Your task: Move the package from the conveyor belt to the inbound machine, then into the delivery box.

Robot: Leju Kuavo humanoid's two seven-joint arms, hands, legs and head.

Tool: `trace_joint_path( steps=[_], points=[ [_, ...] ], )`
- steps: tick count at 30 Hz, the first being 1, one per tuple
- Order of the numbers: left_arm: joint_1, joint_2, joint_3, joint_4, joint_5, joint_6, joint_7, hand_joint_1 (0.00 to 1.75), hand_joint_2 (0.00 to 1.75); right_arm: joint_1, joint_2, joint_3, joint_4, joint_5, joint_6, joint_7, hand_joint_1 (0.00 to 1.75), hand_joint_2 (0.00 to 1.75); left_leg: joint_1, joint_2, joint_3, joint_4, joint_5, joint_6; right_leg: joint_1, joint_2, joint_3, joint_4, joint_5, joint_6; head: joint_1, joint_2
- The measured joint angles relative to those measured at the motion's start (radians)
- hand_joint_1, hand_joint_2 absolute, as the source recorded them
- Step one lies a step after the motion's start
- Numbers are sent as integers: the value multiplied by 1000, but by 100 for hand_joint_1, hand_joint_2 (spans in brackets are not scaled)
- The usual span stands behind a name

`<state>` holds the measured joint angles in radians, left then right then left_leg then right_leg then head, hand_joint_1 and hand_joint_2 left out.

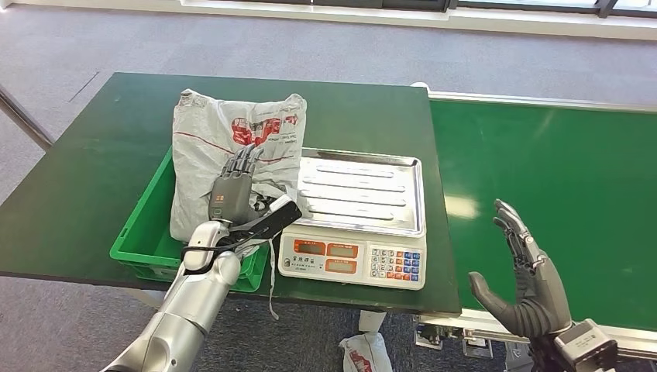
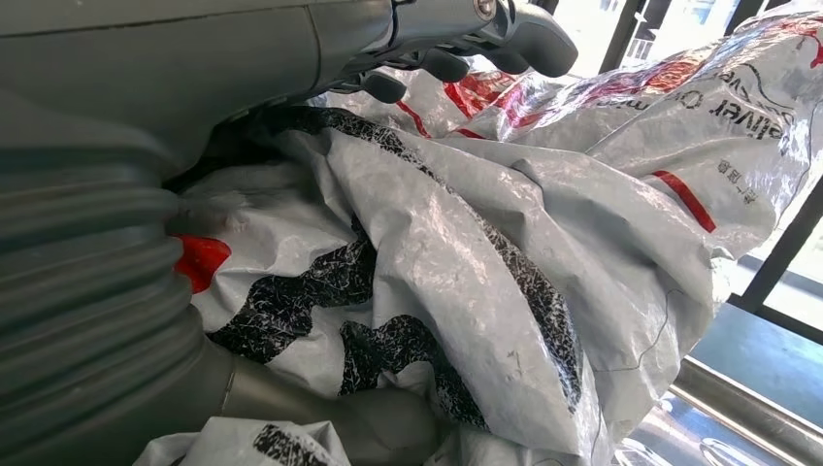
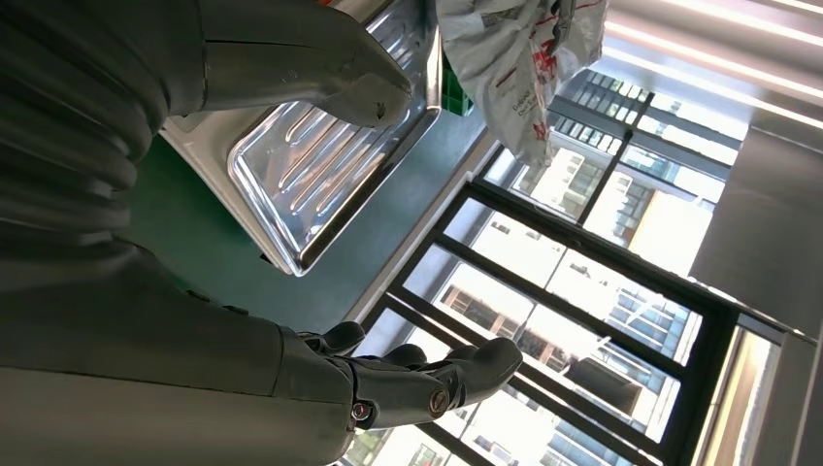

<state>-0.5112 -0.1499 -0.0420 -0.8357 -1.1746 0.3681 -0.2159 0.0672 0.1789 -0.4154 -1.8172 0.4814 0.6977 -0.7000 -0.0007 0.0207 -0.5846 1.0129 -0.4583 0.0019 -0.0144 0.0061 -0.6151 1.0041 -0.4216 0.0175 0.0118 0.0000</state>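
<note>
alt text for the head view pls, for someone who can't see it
The robot's left hand rests on a crumpled grey plastic mail package with red print that stands in a green plastic crate on a dark green table. Beside the crate sits a steel-topped weighing scale; the right hand hovers open over the green conveyor belt.

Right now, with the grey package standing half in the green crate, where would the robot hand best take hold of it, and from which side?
Best at the bunched lower half of the package, near where the left robot hand already lies on it, coming from the robot's side. The bag is soft and crumpled, so the slack film there probably gathers more easily than the flat upper part. The scale blocks its right flank; the green crate walls its base.
</note>
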Motion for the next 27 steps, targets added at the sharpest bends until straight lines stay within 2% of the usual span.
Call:
trace_joint_path(
  steps=[4, 7, 10, 13, 16, 19, 22, 24, 27],
  points=[
    [0, 0, 0, 1, 4, 4, -1, 0, 175, 0, 0, 0, 0, 0, 0, 0, 0, 175, 0, 0, 0, 0, 0, 0, 0, 0, 0, 0, 0, 0, 0, 0],
    [12, 0, 0, -15, 81, 65, -39, 0, 175, 2, 0, 0, 0, -3, 0, 0, 0, 175, 0, 0, 0, 0, 0, 0, 0, 0, 0, 0, 0, 0, 0, 0],
    [63, -2, 2, -109, 331, 154, -193, 0, 175, 9, 0, 0, 0, -8, 0, 0, 0, 175, 0, 1, -1, 0, 0, 0, 0, 1, -1, 0, 0, 0, 0, 0],
    [142, -18, 4, -276, 615, 187, -366, 0, 175, 13, 0, 3, 0, -10, 0, 0, 0, 175, 0, 1, -2, 0, 0, 0, 0, 1, -2, 0, -1, 0, 0, 0],
    [225, -49, 4, -467, 742, 281, -467, 0, 175, 13, 0, 9, 2, -8, 0, 0, 0, 175, 0, 0, -3, 0, -2, 1, 0, 0, -2, 0, -2, 0, 0, 0],
    [280, -75, -7, -663, 799, 325, -484, 0, 175, 4, 0, 13, 11, -3, 0, 0, 0, 175, 0, 0, -4, 0, -3, 1, 0, 0, -2, 0, -3, 0, 0, 0],
    [300, -78, -88, -862, 904, 328, -488, 0, 175, -45, -1, 18, 52, 11, 0, 0, 0, 175, 0, 1, -3, 0, -3, 1, 0, 0, -2, 0, -2, 0, 0, 0],
    [303, -77, -147, -940, 939, 329, -488, 0, 175, -81, -2, 22, 81, 19, 0, 0, 0, 175, 0, 1, -3, 0, -3, 1, 0, 0, -1, 0, -2, 1, 0, 0],
    [305, -71, -189, -1000, 955, 329, -488, 0, 175, -105, -2, 29, 107, 22, 0, 0, 0, 175, 0, 0, -2, 0, -2, 1, 0, -1, -1, 0, -2, 1, 0, 0]
  ],
)
